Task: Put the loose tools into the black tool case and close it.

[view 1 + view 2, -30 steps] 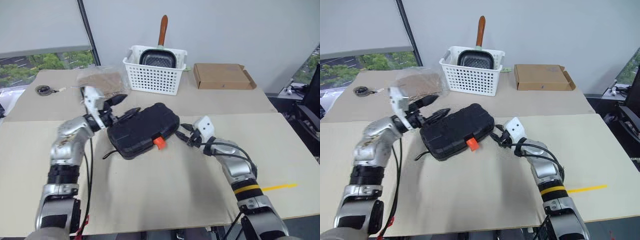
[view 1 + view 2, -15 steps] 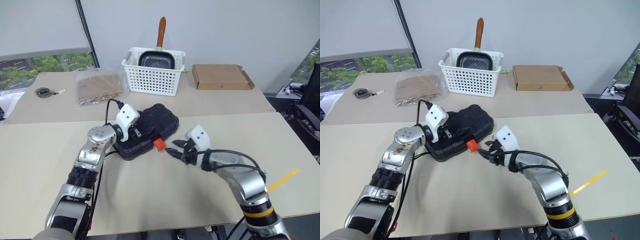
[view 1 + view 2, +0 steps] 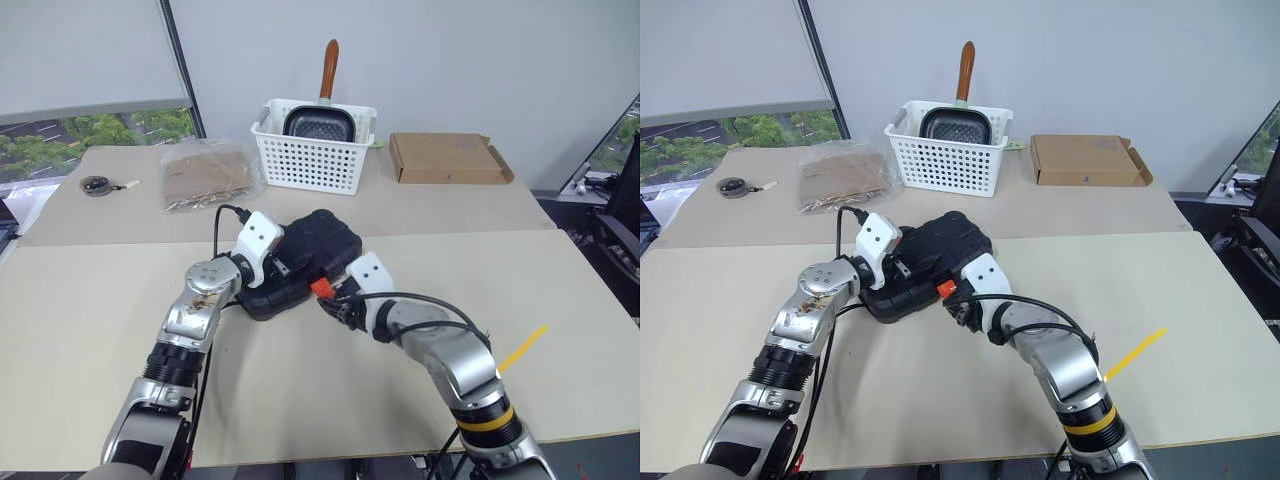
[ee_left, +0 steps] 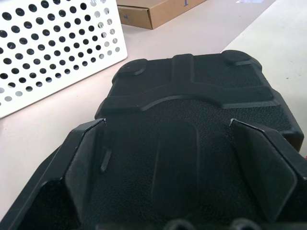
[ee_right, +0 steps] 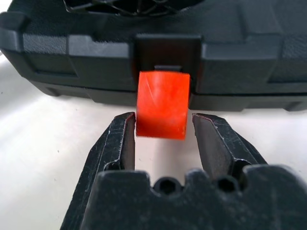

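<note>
Two black fingers (image 5: 117, 141) of the right gripper (image 5: 161, 139) stand part-open on either side of the small orange plastic latch (image 5: 161, 104), which hangs from the near front edge of the flat black moulded-plastic tool case (image 3: 300, 262). The latch tab sits just ahead of the fingertips and between them; whether the pads touch it cannot be told, and it looks not yet pressed home. The case lies shut on the beige tabletop (image 3: 400, 400), its long axis running across the line of those fingers, so the front wall faces them squarely. Beyond the latch, the left gripper (image 4: 177, 143) rests over the case's textured lid, its fingers spread wide to either side of the raised centre rib and clasping nothing; it reads as steadying the lid from above. The right arm is the nearer to the latch, and the coming move looks to turn on pushing that tab up and inward against the case front. Farther back stand a white perforated plastic basket (image 3: 315, 150) and a flat brown cardboard box (image 3: 445, 158).
</note>
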